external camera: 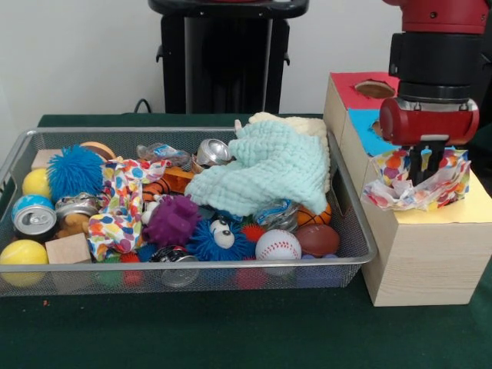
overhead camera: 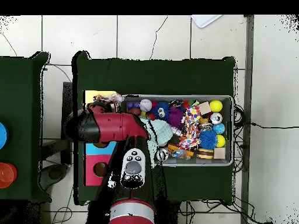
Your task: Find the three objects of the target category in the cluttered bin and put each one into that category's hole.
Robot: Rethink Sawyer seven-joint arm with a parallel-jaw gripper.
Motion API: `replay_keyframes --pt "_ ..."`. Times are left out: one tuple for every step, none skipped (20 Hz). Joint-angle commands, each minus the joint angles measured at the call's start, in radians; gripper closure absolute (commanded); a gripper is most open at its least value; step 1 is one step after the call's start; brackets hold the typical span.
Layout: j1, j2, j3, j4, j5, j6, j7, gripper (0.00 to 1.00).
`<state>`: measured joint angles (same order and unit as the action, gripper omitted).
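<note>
My gripper [external camera: 427,163] hangs over the yellow top [external camera: 470,204] of the pale wooden box, right of the bin. It is shut on a polka-dot cloth [external camera: 415,188] that lies bunched on the yellow top, its edges raised around the fingers. The hole in the yellow top is hidden under this cloth. A second polka-dot cloth [external camera: 115,204] lies crumpled in the left half of the wire-mesh bin [external camera: 192,267], among the toys. It also shows in the overhead view [overhead camera: 190,125]. A third polka-dot cloth is hidden.
A mint-green waffle cloth [external camera: 269,165] covers the bin's right part, and a cream waffle cloth [external camera: 301,123] lies behind it. Balls, cans, fuzzy toys and wooden blocks fill the bin. The red-topped hole [external camera: 375,89] and the blue top [external camera: 367,129] lie behind the yellow one.
</note>
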<state>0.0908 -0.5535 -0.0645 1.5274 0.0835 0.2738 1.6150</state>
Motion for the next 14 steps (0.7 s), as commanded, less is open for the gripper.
replay_keyframes --pt "-0.087 0.172 0.095 0.043 0.041 0.129 0.148 1.00" --pt "-0.087 0.177 0.094 0.042 0.038 0.140 0.138 1.00" --pt "-0.102 0.187 0.115 0.054 0.041 0.111 0.136 1.00" --pt "-0.127 0.198 0.149 0.069 0.051 0.085 0.134 1.00" --pt "-0.128 0.213 0.152 0.068 0.052 0.058 0.142 1.00" --pt "-0.128 0.216 0.153 0.068 0.051 0.051 0.142 1.00" --pt "-0.127 0.219 0.155 0.069 0.049 0.045 0.143 1.00" --pt "-0.126 0.220 0.154 0.070 0.047 0.039 0.149 0.00" --pt "-0.122 0.220 0.150 0.069 0.044 0.037 0.149 0.00" --pt "-0.119 0.220 0.146 0.068 0.041 0.036 0.149 0.00" --pt "-0.115 0.220 0.142 0.067 0.038 0.034 0.149 0.00" --pt "-0.113 0.219 0.139 0.065 0.036 0.036 0.148 0.00" --pt "-0.108 0.218 0.133 0.066 0.037 0.044 0.152 0.00" --pt "-0.105 0.212 0.128 0.064 0.033 0.058 0.147 0.00"
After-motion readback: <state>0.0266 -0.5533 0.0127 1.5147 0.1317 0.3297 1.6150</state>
